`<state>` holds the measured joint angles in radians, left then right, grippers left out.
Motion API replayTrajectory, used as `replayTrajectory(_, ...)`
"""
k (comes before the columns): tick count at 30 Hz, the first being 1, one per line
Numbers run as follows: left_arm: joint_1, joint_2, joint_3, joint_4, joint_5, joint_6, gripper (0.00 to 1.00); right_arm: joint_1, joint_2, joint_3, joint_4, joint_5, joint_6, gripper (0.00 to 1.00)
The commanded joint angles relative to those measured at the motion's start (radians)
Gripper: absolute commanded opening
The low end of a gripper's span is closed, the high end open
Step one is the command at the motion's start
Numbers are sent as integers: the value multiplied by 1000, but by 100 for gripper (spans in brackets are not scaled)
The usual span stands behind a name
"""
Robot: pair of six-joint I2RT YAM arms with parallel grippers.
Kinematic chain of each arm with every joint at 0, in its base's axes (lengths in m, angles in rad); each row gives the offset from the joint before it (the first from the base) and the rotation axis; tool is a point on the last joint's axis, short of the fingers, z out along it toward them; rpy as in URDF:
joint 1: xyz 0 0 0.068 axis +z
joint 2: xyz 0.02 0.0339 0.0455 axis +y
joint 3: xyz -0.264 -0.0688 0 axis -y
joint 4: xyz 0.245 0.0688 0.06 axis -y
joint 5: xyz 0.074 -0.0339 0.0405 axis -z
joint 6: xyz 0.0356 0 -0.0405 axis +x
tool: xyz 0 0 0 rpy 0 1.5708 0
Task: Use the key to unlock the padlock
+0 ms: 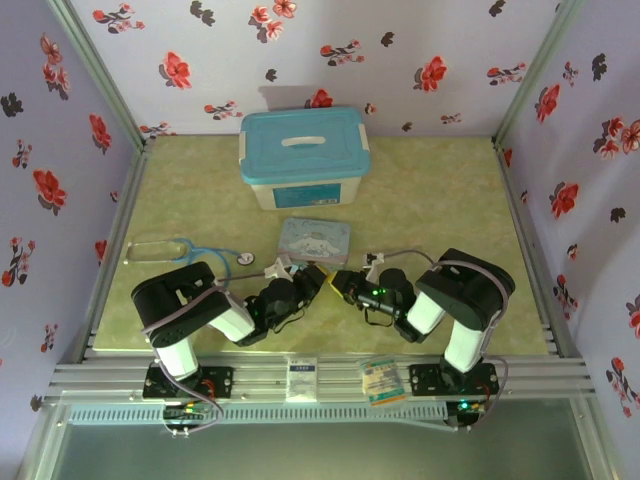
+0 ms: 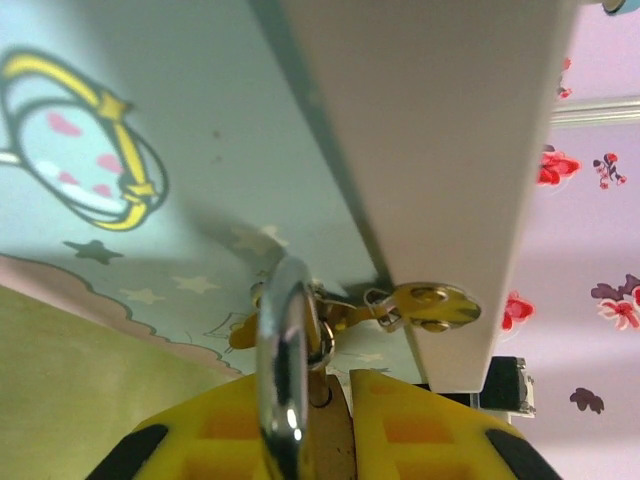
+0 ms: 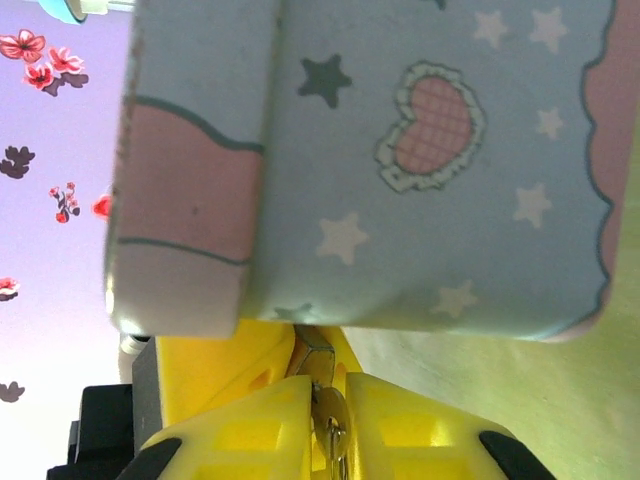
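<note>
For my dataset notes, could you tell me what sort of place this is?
Probably a staged robot test cell: flowered walls box in a green tabletop, with an aluminium mounting rail in front.

The surface [image 1: 430,200] is a pale yellow-green sheet with a faint marbled pattern. At twelve o'clock, close to its far edge, stands a white storage box [image 1: 304,155] with a light blue lid and a white handle. Just on the six o'clock side of the box, near the centre, a flat pale blue cartoon tin [image 1: 315,240] lies on it. At nine o'clock lies a stethoscope [image 1: 190,248], its blue tubing looped and its round silver disc [image 1: 246,259] near the tin's eight o'clock corner.
</note>
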<state>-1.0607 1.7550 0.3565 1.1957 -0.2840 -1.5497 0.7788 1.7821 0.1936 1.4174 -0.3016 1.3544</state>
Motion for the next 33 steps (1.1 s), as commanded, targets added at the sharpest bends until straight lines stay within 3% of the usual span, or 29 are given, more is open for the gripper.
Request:
replayTrajectory(1,-7,-2,-2,110,9,33,0,-7,-9,-29,-33,8,-3,19)
replayTrajectory(5,-4,-1,-3,111,7,33,0,-8,-25,-45,-32,12,3,24)
replayTrajectory(14,-2,5,-1,112,12,31,0,-7,-20,-26,-32,6,8,4)
replayTrajectory(18,-4,1,2,112,24,28,0,-7,-7,9,-32,-8,17,0)
replayTrajectory(29,-28,64,27,113,45,-3,0,28,22,44,-32,1,12,0)
replayTrajectory(33,-27,53,20,114,43,-3,0,26,26,15,-32,9,-8,9)
